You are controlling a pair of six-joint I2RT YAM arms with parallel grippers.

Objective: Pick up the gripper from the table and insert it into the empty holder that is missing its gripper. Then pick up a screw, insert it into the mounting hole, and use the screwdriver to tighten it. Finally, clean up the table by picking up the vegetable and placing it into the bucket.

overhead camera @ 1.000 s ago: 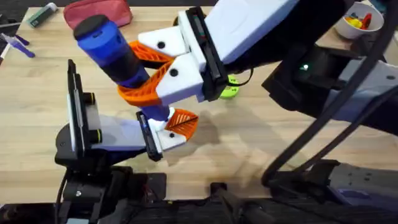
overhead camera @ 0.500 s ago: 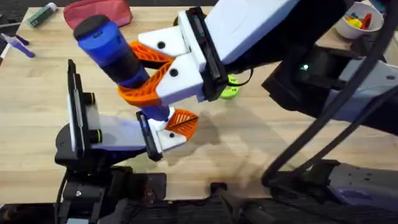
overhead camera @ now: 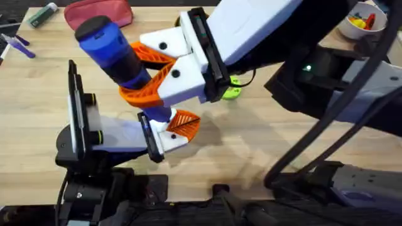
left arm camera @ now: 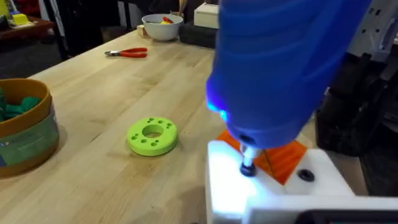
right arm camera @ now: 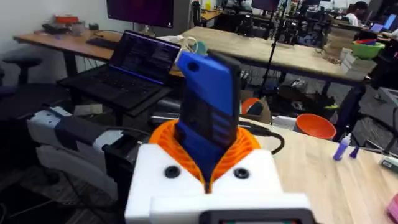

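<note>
Your right gripper (overhead camera: pixel 141 72), white mounts with orange ribbed pads, is clenched around the blue cylindrical powered screwdriver (overhead camera: pixel 113 53), holding it tilted with its black cap uppermost and its thin metal bit pointing down. In the left wrist view the bit meets a small screw (left arm camera: pixel 247 168) seated in the white plastic blocky holder (left arm camera: pixel 261 186), with the orange wedge-shaped gripper tip (left arm camera: pixel 280 158) touching the holder just behind the screw. Your left gripper (overhead camera: pixel 169 129) lies low under the screwdriver; it is closed, its white jaws drawn together.

Around the holder, a bright green flat ring with holes (left arm camera: pixel 152 135) lies on the pale wooden table (left arm camera: pixel 99 93) just beside it, and from overhead that ring is mostly hidden behind the right gripper. Beyond the ring, the round tan-orange bucket with a bluish label band (left arm camera: pixel 22 134) is cut off at the frame edge; green shapes inside it are too unclear to name. Farther from the holder, red-handled pliers (left arm camera: pixel 127 53) lie near a white bowl of yellow and red bits (left arm camera: pixel 161 26). Well apart from the holder, at the table's far edge overhead, sit a red pouch (overhead camera: pixel 103 12) and a green marker (overhead camera: pixel 43 15)
</note>
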